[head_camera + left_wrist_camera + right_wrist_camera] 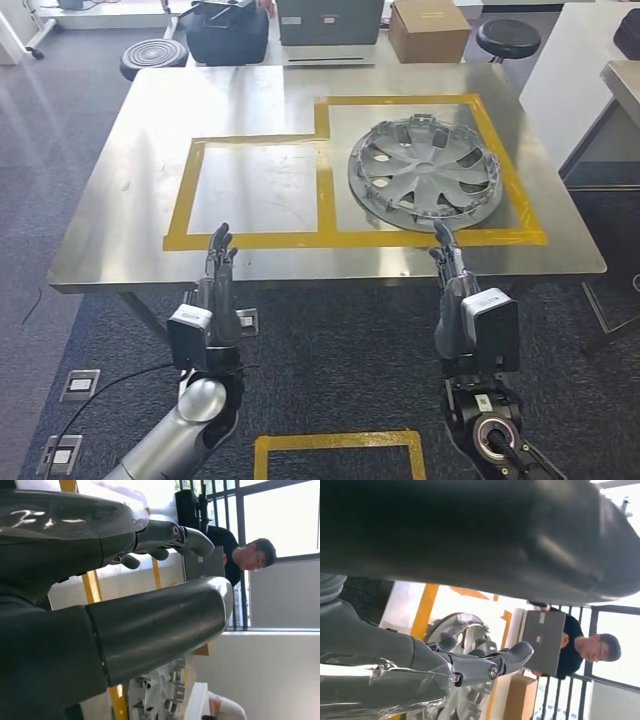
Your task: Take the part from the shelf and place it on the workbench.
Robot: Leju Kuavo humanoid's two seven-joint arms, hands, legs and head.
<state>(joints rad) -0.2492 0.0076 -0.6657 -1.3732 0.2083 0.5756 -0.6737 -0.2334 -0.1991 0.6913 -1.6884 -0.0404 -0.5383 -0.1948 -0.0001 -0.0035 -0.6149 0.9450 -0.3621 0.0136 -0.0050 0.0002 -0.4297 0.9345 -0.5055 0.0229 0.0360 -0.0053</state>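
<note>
Silver wheel cover already lies inside the workbench tape outline. Left hand and right hand hover empty, fingers extended. Placing looks complete; next, probably just drawing both arms clear.

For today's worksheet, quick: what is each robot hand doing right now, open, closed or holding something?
Left hand: open, holding nothing.
Right hand: open, holding nothing; the wheel cover lies on the workbench.
</note>
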